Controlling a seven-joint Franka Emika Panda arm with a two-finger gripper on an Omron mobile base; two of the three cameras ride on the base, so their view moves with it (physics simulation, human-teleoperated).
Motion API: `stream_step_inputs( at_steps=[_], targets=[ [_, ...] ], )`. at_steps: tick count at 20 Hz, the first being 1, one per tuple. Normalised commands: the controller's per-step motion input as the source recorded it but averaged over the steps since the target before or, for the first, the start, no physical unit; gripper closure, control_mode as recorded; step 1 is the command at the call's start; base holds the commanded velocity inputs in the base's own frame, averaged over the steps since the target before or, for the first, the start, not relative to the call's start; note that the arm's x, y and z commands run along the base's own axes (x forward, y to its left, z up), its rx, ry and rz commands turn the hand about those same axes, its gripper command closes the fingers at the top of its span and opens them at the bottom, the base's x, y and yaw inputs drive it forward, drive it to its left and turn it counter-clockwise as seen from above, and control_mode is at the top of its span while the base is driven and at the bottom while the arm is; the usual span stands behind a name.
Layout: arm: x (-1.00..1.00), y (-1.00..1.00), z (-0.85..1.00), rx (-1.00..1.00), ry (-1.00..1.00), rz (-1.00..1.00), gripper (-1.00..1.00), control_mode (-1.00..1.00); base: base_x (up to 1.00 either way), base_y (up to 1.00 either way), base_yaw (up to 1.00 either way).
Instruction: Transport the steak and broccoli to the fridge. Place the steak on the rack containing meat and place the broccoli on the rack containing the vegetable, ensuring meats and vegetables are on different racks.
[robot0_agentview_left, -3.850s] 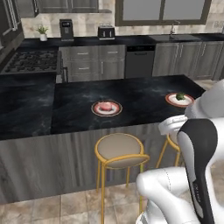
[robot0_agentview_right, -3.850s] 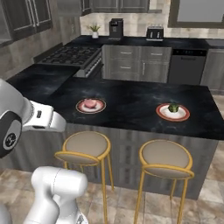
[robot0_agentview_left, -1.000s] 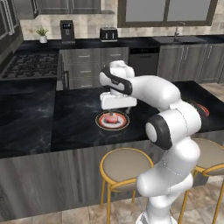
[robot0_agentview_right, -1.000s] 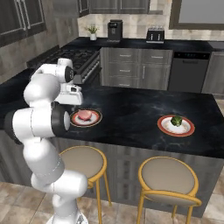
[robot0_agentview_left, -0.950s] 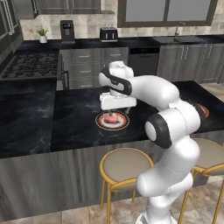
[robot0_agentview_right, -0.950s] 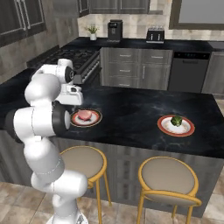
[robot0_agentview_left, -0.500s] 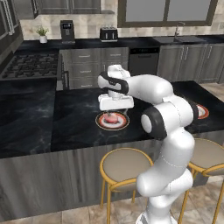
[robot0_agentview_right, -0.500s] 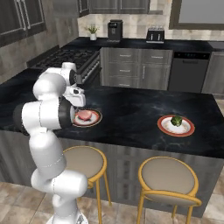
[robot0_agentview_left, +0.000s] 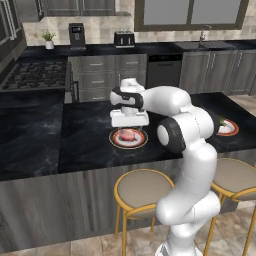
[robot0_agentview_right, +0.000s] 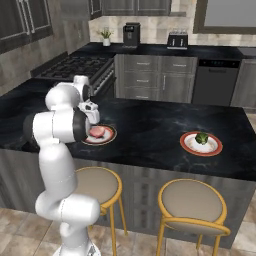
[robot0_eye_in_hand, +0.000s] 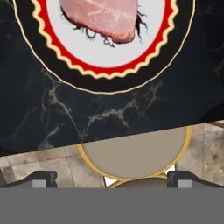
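The gripper (robot0_agentview_left: 129, 123), wide open and holding nothing, is hovering just above the steak (robot0_agentview_left: 128, 134) lying on its red-rimmed plate (robot0_agentview_left: 116, 141), so it should be shifting across to line up with the steak before descending and closing.

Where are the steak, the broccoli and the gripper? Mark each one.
steak (robot0_agentview_left: 128, 135), left base view, middle of the pink slab.
broccoli (robot0_agentview_right: 201, 137), right base view, green head.
gripper (robot0_agentview_left: 129, 120), left base view, hand block above the steak.
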Motion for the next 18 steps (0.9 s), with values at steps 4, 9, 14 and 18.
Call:
stream_step_inputs(
  at_steps=[4, 9, 14, 18],
  targets=[
    [0.37, 0.04, -0.21, -0.09, -0.04, -0.05, -1.00, -1.00, 0.00, 0.00, 0.00],
    [0.34, 0.00, -0.14, -0.04, 0.00, -0.02, -1.00, -1.00, 0.00, 0.00, 0.00],
    [0.36, 0.00, -0.17, -0.03, 0.02, 0.00, -1.00, -1.00, 0.00, 0.00, 0.00],
    [0.24, 0.00, -0.26, -0.03, 0.00, 0.00, -1.00, -1.00, 0.00, 0.00, 0.00]
  ],
)
